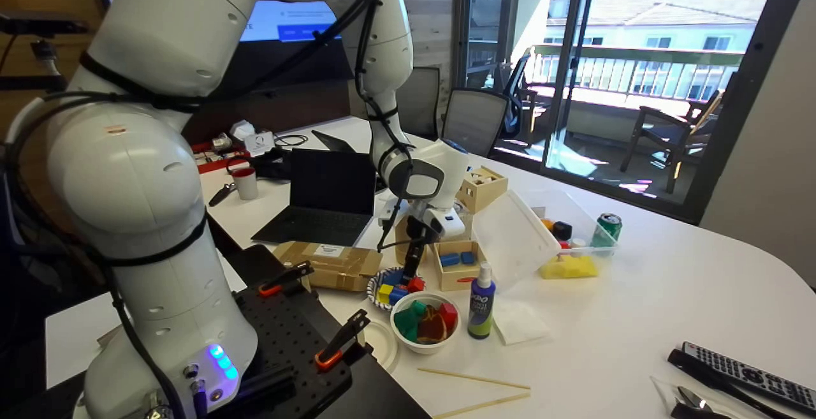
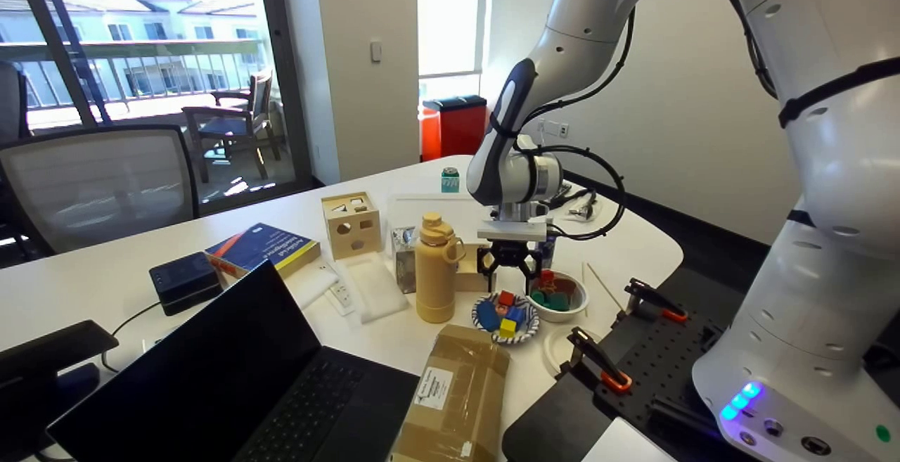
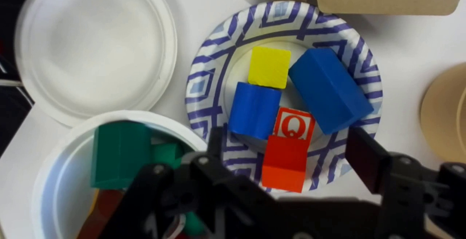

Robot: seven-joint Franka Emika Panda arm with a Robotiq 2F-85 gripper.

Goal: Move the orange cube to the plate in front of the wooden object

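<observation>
The red-orange cube (image 3: 285, 162) sits in the patterned paper plate (image 3: 207, 82), against a red letter block (image 3: 293, 125). The cube shows in both exterior views (image 1: 415, 284) (image 2: 506, 298). My gripper (image 3: 287, 150) is open; in the wrist view its fingers lie on either side of the cube, apart from it. In an exterior view the gripper (image 2: 510, 286) hangs just over the patterned plate. An empty white plate (image 3: 96, 46) lies beside it. A light-tan wooden box with shaped holes (image 2: 353, 226) stands farther off; no structure of plain wooden blocks shows.
Blue blocks (image 3: 329, 90) and a yellow cube (image 3: 269, 67) share the patterned plate. A white bowl of green and red shapes (image 1: 424, 346) adjoins it. A spray bottle (image 1: 481, 309), a tan thermos (image 2: 436, 276), a cardboard box (image 2: 457, 395) and an open wooden tray (image 1: 460, 280) stand close around.
</observation>
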